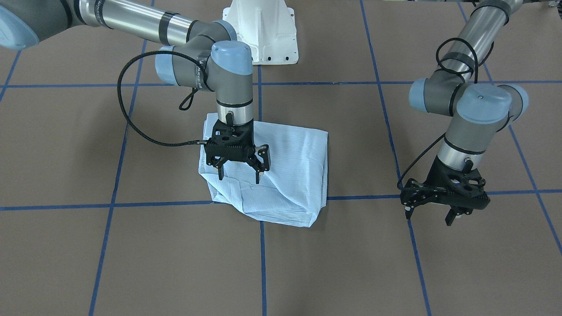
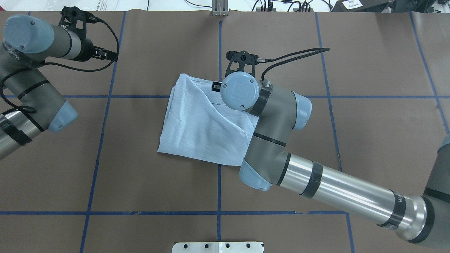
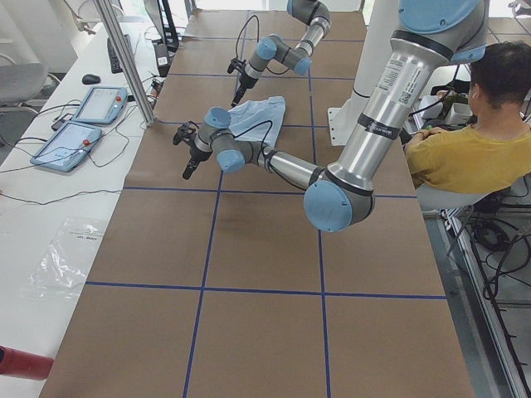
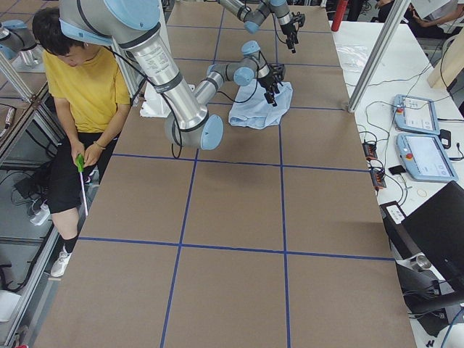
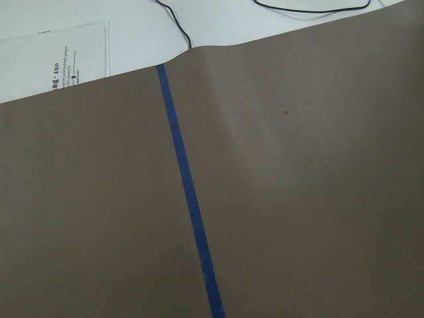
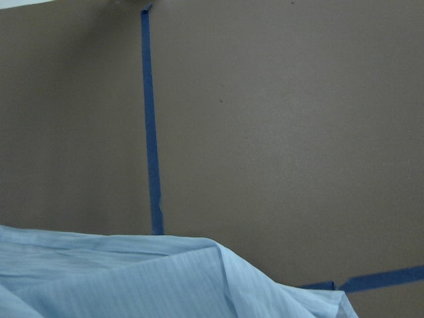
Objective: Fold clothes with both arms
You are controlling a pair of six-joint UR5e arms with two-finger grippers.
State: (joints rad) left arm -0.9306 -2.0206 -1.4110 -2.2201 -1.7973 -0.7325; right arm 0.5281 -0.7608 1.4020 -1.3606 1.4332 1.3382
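Brown paper-covered counter [image 1: 66, 263], marked into large squares with blue tape lines [image 1: 262, 263]. Along its far edge, a white bench [image 3: 33, 215] carrying two tablets [image 3: 99, 104], a computer mouse [image 3: 91, 79] and a clear plastic bag [image 3: 62, 257]. Between bench and counter, a slanting metal post [image 3: 124, 62]. On the opposite side, a seated person [image 3: 469, 153] in a yellow shirt. Bright, even light with soft shadows.

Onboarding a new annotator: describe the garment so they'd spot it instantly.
On the brown paper-covered table gridded with blue tape lines, look near the centre, beneath the right arm's black two-finger end effector. The folded light blue pinstriped shirt lies there; it is the only cloth on the table.
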